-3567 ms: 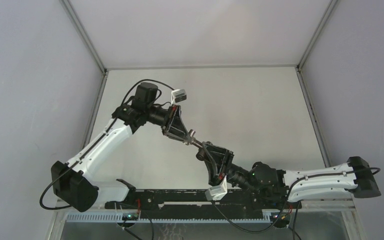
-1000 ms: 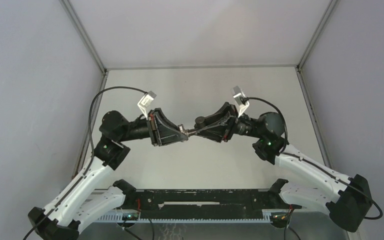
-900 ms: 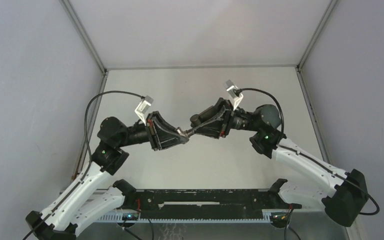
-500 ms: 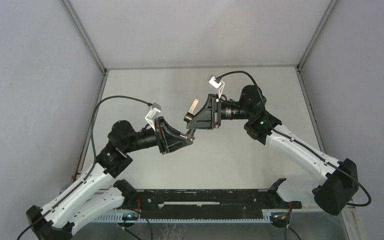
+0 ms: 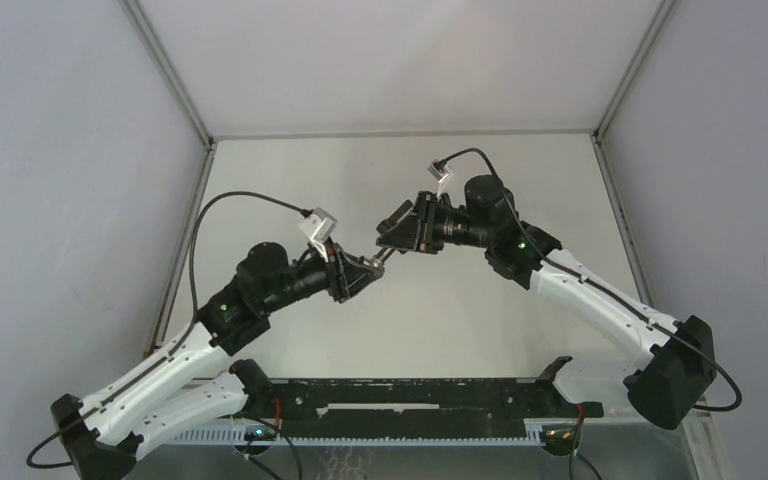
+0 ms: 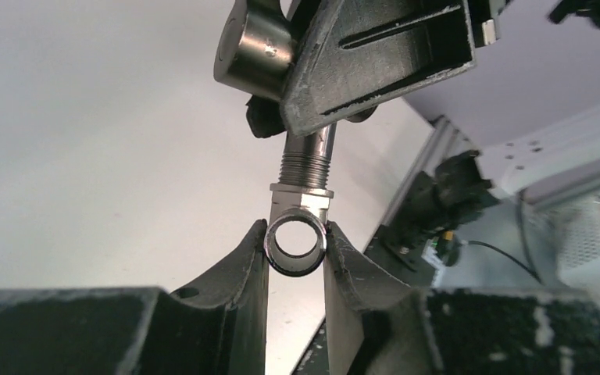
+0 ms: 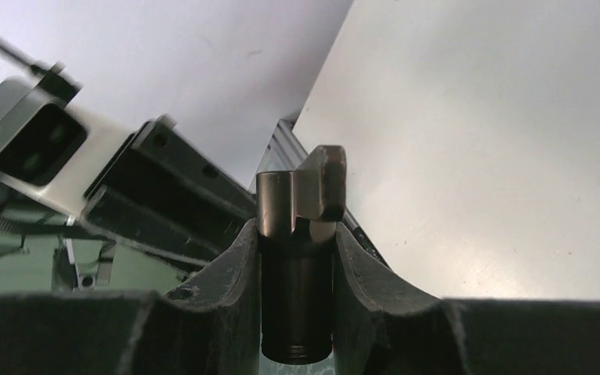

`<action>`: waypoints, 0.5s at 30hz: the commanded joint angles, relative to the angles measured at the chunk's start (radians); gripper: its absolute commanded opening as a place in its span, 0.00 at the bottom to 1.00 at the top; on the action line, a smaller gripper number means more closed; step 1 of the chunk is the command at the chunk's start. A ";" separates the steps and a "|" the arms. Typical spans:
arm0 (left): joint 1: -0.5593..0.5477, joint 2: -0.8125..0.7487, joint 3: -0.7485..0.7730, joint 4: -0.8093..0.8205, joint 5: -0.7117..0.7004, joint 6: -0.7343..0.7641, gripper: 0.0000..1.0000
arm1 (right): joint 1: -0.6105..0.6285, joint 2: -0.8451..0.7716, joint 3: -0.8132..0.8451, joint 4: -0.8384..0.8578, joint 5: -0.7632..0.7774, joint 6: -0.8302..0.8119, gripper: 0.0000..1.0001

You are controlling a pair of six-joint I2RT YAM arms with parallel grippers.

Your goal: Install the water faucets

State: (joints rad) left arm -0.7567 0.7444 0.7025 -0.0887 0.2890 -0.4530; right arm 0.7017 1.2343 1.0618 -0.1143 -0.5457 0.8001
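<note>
While the left hand (image 6: 296, 229) pinches the silvery fitting (image 6: 301, 201), the right hand (image 7: 296, 229) clamps the tap piece (image 7: 297, 289) threaded into it.

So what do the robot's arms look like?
The left arm and right arm have white links and black joints. The left gripper and right gripper are black, each with two tapering fingers. Black cables run to small white wrist cameras.

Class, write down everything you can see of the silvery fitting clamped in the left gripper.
The silvery fitting looks like bare metal: a hollow ring, its open end facing us in the left wrist view, topped by a hex collar. The left gripper pinches the ring from either side, holding it in the air. A threaded stem rises from the collar into the tap piece, which the right gripper clamps.
</note>
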 commanded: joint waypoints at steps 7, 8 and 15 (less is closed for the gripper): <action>-0.259 0.103 0.177 -0.032 -0.534 0.400 0.00 | 0.008 0.069 0.026 -0.080 0.029 0.135 0.00; -0.288 0.118 0.177 -0.035 -0.568 0.441 0.00 | -0.001 0.083 0.026 -0.079 0.011 0.146 0.00; -0.403 0.231 0.176 -0.023 -0.842 0.648 0.00 | -0.019 0.131 0.025 -0.097 -0.002 0.184 0.00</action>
State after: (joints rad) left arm -1.1103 0.9337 0.7933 -0.2443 -0.3588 0.0143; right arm 0.6716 1.3506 1.0618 -0.2104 -0.4820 0.9390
